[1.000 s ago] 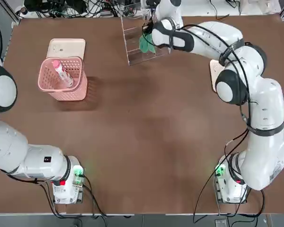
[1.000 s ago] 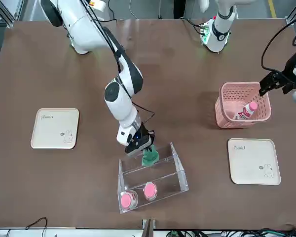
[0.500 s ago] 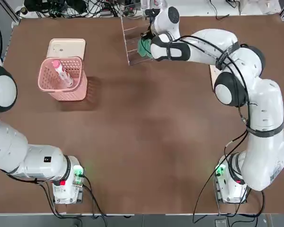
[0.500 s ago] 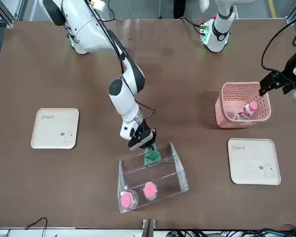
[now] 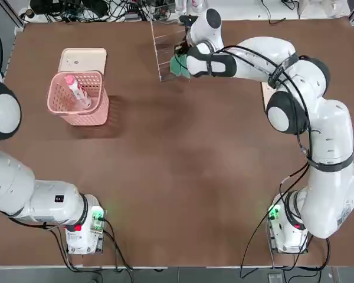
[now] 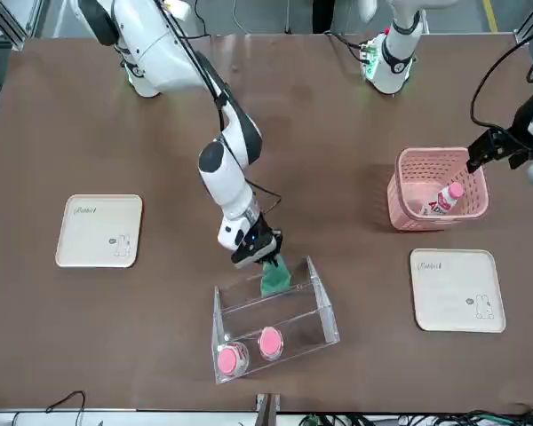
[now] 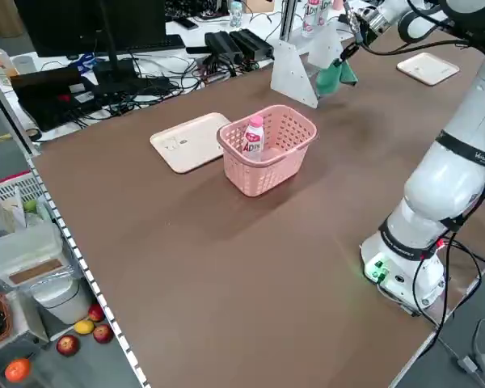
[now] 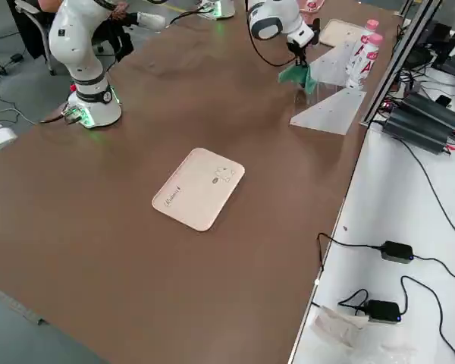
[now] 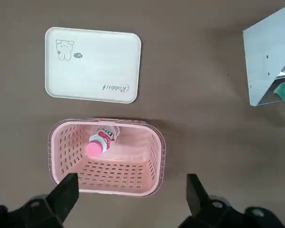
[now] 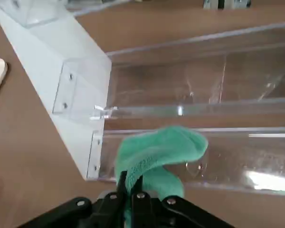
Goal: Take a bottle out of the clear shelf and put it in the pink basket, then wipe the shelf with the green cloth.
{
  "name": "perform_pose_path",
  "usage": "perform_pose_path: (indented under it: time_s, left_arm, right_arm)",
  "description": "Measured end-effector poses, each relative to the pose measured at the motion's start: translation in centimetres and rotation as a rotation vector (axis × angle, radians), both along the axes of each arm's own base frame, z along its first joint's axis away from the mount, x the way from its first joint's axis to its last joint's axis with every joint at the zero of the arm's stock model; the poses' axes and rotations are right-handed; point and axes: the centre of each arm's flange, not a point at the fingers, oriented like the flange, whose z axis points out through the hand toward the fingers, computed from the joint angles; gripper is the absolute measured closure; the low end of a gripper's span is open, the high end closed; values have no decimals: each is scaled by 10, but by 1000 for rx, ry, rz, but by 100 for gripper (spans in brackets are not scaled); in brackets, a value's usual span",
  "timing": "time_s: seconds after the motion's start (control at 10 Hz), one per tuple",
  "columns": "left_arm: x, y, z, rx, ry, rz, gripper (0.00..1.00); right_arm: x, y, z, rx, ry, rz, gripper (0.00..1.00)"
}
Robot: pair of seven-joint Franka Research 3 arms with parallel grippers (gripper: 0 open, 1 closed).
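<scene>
My right gripper (image 6: pixel 261 257) is shut on the green cloth (image 6: pixel 274 279) and presses it against the low front tier of the clear shelf (image 6: pixel 289 312). In the right wrist view the green cloth (image 10: pixel 157 151) bunches over that tier of the clear shelf (image 10: pixel 204 85), close to a side wall. The bottle (image 5: pixel 78 89) lies tilted inside the pink basket (image 5: pixel 58 106) at the table's left. My left gripper (image 9: pixel 130 194) hovers open above the pink basket (image 9: pixel 154 156), with the bottle (image 9: pixel 100 141) below it.
Two pink-capped bottles (image 6: pixel 232 359) stand in the shelf's far tier. A cream tray (image 5: pixel 82 59) lies just behind the basket, and another cream tray (image 6: pixel 99 231) sits on the robot's right side. Cables and boxes (image 7: pixel 234 42) crowd the bench beyond the shelf.
My right gripper has drawn the green cloth a short way along the shelf's front tier, toward the robot and slightly left in the top view. The left arm, basket and bottle are unchanged.
</scene>
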Motion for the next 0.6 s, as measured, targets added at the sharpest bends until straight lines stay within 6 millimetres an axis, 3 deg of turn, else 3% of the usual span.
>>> perform_pose_path:
  time_s: [0.3,0.4,0.6]
  left_arm:
    - [0,0,0,0,0,0,0]
    - [0,0,0,0,0,0,0]
    - [0,0,0,0,0,0,0]
  right_arm:
    - [-6,-3,48,-50,98,12,95]
    - [-2,-10,53,-49,95,2,95]
    - [6,-18,45,-51,95,-13,95]
